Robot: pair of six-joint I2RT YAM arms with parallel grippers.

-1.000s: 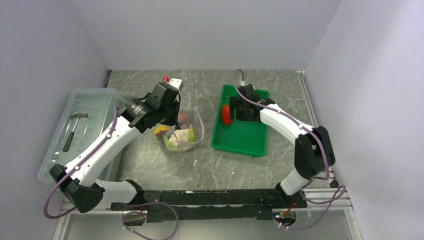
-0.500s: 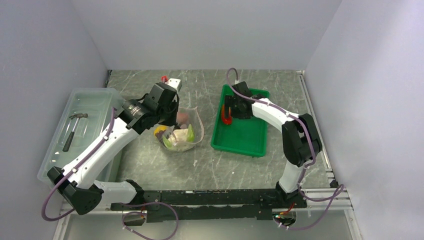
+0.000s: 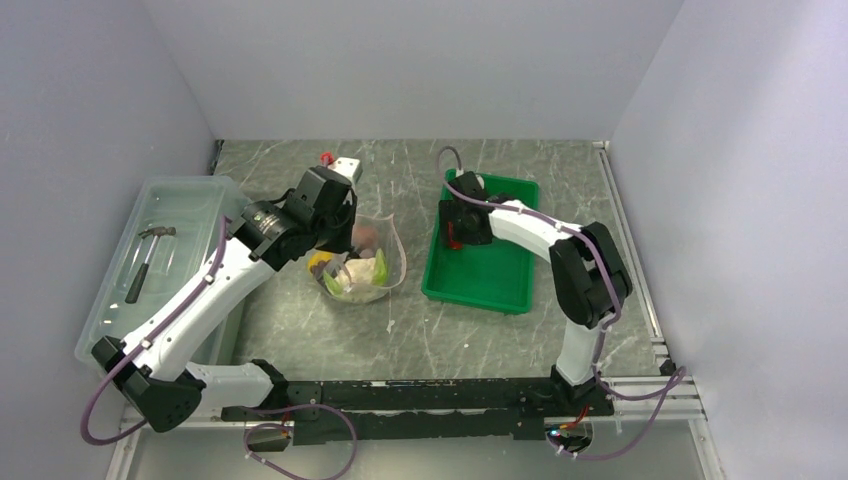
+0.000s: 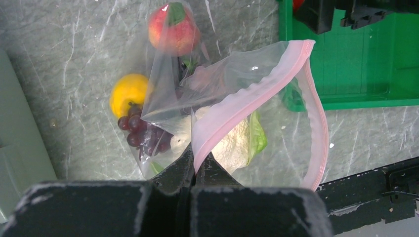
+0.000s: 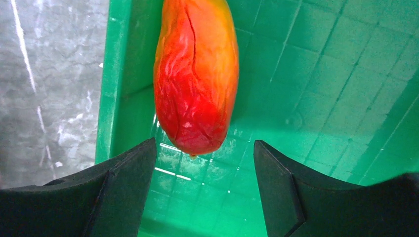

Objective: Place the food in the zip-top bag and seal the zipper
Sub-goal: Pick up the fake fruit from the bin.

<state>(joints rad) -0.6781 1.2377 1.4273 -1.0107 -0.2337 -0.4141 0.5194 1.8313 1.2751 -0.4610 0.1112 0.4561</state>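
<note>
The clear zip-top bag (image 3: 388,262) lies left of the green tray (image 3: 490,280). My left gripper (image 4: 197,165) is shut on its pink zipper strip (image 4: 247,101) and holds the mouth open. Inside or under the plastic lie purple grapes (image 4: 141,133), an orange-yellow fruit (image 4: 127,91), a pale leafy vegetable (image 4: 232,143) and a red-pink fruit (image 4: 170,32). My right gripper (image 5: 205,163) is open and low in the tray (image 5: 321,98). A red-orange food piece (image 5: 197,74) lies just ahead of its fingertips, against the tray's left wall. It also shows in the top view (image 3: 453,240).
A translucent plastic bin (image 3: 190,200) with a hammer (image 3: 147,255) stands at the left. A small white block with a red tip (image 3: 342,162) is part of my left wrist. Walls close in the back and both sides. The arm rail runs along the near edge.
My right gripper has moved down and a little left to the red-orange piece at the left wall. My left gripper still holds the bag's mouth, nearly unmoved.
</note>
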